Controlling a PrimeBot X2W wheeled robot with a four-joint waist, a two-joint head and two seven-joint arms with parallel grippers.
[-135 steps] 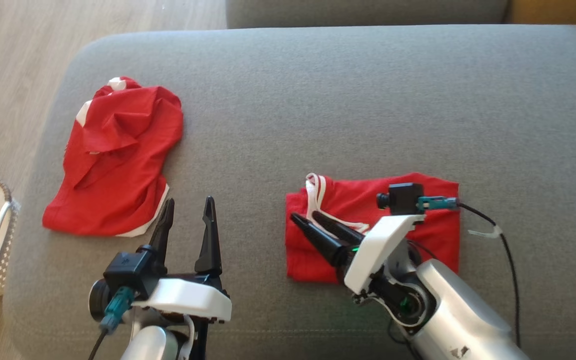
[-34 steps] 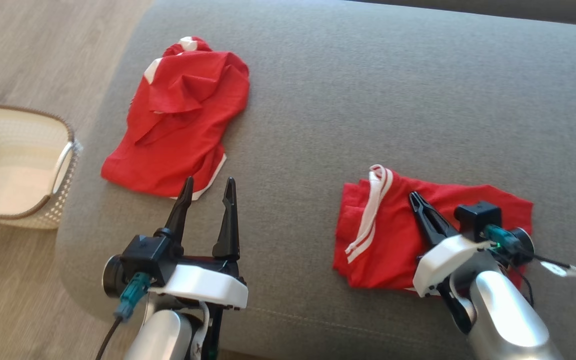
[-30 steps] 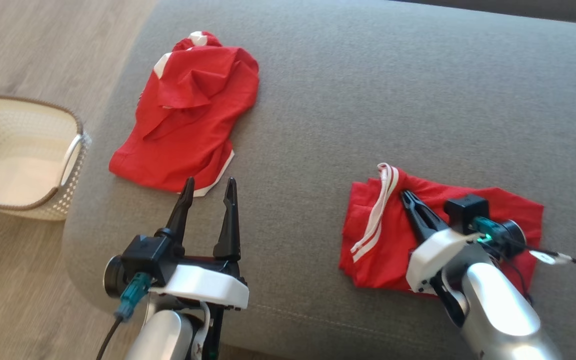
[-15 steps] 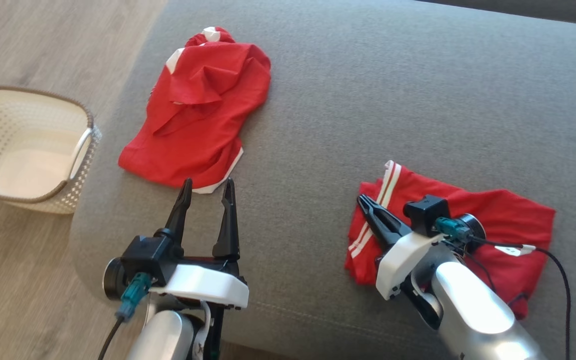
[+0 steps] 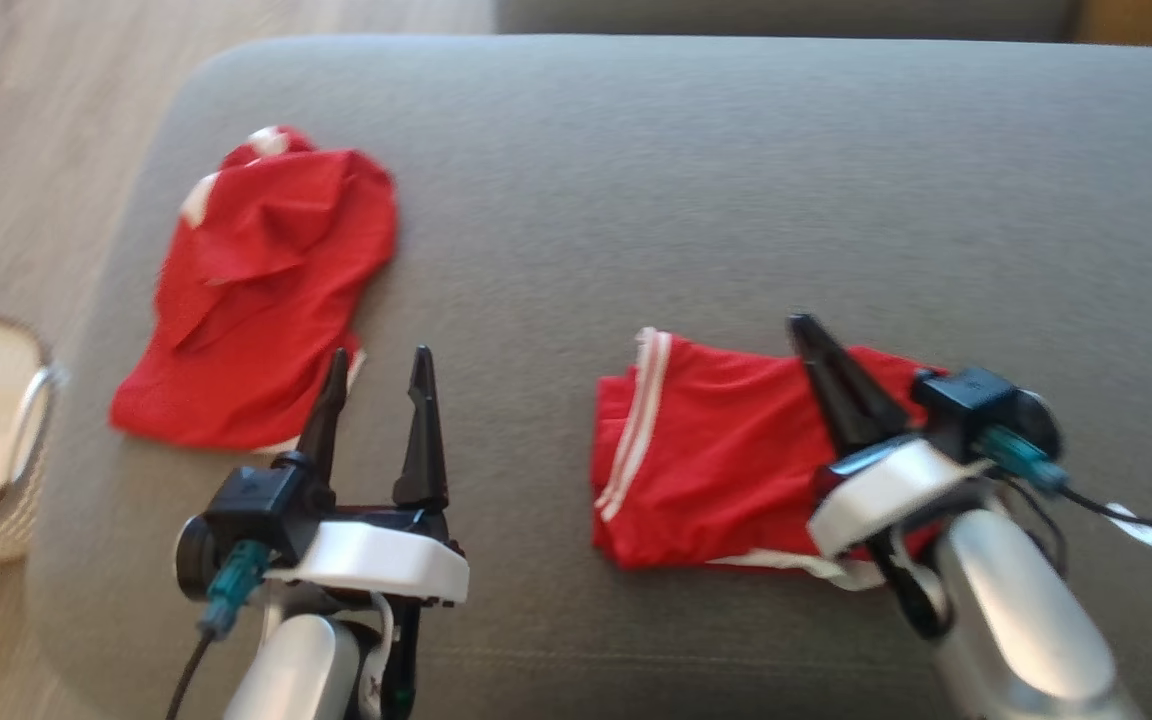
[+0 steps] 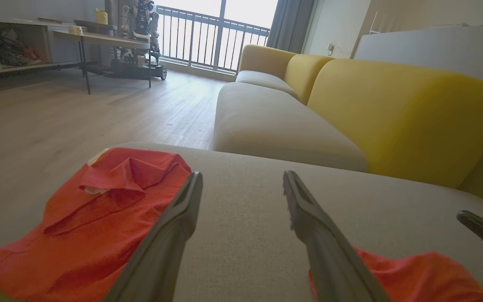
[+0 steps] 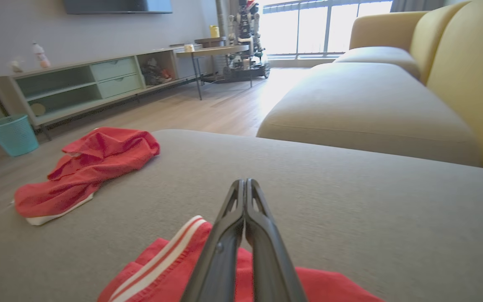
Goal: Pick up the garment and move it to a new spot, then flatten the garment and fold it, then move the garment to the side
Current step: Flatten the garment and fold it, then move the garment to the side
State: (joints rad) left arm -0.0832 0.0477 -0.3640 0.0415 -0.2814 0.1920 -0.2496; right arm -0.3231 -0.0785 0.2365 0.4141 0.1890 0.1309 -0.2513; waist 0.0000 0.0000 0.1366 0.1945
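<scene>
Home living rm: yellow sofa (image 6: 392,113); low TV unit (image 7: 78,84) w/ drawers; wood floor (image 6: 57,117); balcony railing (image 6: 208,46).

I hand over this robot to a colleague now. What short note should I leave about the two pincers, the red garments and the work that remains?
Left pincer: open, empty, poised over the grey cushion beside the crumpled garment.
Right pincer: shut, nothing visibly between its fingers, over the folded garment.
Done: one red garment lies folded, white stripes showing, at the cushion's near right.
Left: the crumpled one, far left, is not yet flattened or folded; it probably comes next.
</scene>
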